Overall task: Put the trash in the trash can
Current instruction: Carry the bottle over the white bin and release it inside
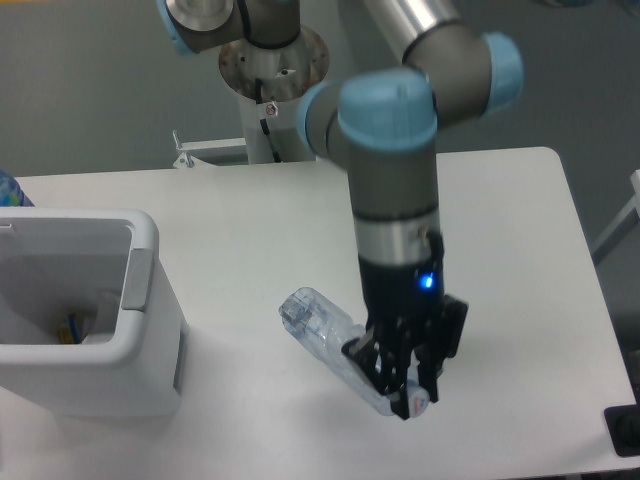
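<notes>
Bottle (325,330) clamped in hand (402,385), well apart from bin (150,300)

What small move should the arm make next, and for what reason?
Probably carry the bottle left, toward the bin. The tool appears shut on one end of the bottle, which looks lifted off the table, and the bin stands open at the table's left side.
</notes>
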### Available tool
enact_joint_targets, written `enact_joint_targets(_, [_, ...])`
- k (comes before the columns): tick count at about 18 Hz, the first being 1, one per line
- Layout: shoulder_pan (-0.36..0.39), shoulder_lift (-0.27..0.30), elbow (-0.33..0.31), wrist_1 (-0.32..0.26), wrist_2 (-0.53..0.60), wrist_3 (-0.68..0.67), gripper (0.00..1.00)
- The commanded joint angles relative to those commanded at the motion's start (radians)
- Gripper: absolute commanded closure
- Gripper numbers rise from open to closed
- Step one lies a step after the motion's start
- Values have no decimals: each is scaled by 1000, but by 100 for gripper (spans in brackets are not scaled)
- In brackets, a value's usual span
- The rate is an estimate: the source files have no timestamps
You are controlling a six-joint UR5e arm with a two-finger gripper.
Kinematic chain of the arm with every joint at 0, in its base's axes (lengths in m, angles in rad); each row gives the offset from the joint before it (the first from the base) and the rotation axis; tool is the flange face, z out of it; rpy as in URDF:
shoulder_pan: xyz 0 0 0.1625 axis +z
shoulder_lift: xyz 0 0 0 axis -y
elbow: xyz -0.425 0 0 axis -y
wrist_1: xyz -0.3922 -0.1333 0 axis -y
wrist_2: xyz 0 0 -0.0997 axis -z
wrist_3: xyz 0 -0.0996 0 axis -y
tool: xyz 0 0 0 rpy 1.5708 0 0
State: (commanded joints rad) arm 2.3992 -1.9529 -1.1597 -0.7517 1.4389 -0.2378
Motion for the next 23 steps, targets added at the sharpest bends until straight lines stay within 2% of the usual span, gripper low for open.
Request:
enact_joint_targets(5, [-32,68,0,24,0,0,75])
enact_joint_targets(11, [-172,135,-15,29,2,-2,75])
enact_joint_targets(14, [-241,135,-20,29,0,-3,75])
enact_joint_targets(18, [-343,106,-23,35,2,-3,75])
enact_joint_targets(23, [-396,77,-60,35,2,3,74])
